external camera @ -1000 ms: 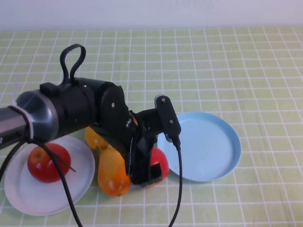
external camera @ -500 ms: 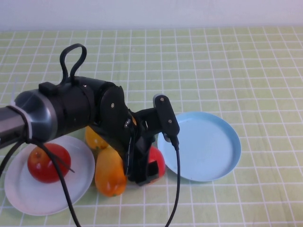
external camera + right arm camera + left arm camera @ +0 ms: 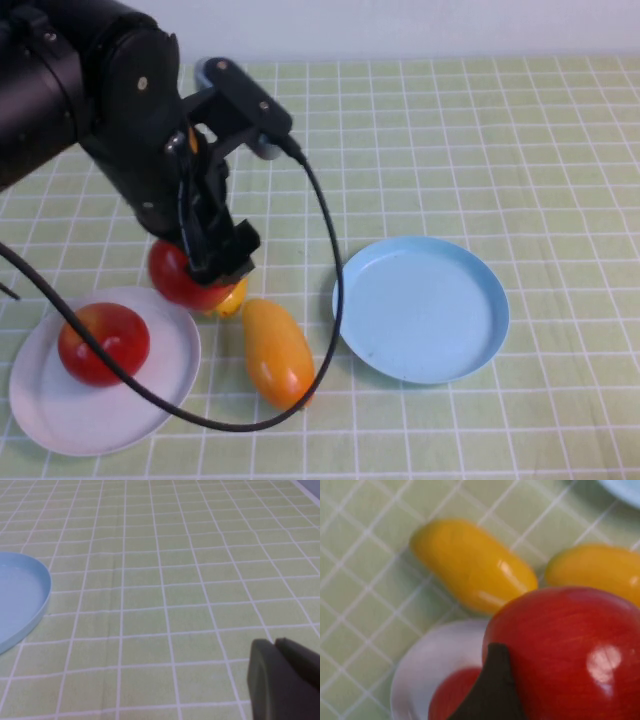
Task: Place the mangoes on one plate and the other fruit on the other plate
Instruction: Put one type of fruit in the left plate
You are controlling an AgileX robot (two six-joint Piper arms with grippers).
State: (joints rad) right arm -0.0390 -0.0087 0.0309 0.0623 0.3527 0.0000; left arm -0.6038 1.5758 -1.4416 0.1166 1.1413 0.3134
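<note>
My left gripper [image 3: 207, 268] is shut on a red apple [image 3: 178, 277] and holds it in the air just beyond the white plate's [image 3: 55, 415] far rim. That apple fills the left wrist view [image 3: 570, 650] beside one dark finger [image 3: 492, 690]. A second red apple [image 3: 103, 343] lies on the white plate. The deeper orange mango [image 3: 277, 352] lies on the cloth between the plates. The yellow mango [image 3: 232, 298] is mostly hidden under the held apple, and shows whole in the left wrist view [image 3: 470, 565]. The blue plate [image 3: 420, 310] holds nothing. My right gripper [image 3: 285, 680] is shut over bare cloth.
A green checked cloth [image 3: 480, 140] covers the table. The left arm's black cable [image 3: 335, 290] loops down past the blue plate's near-left rim and around the orange mango. The blue plate's edge [image 3: 20, 595] shows in the right wrist view.
My left gripper has risen and swung left with the apple, from beside the blue plate to the white plate's far rim. The orange mango has shifted right, lying exposed.
</note>
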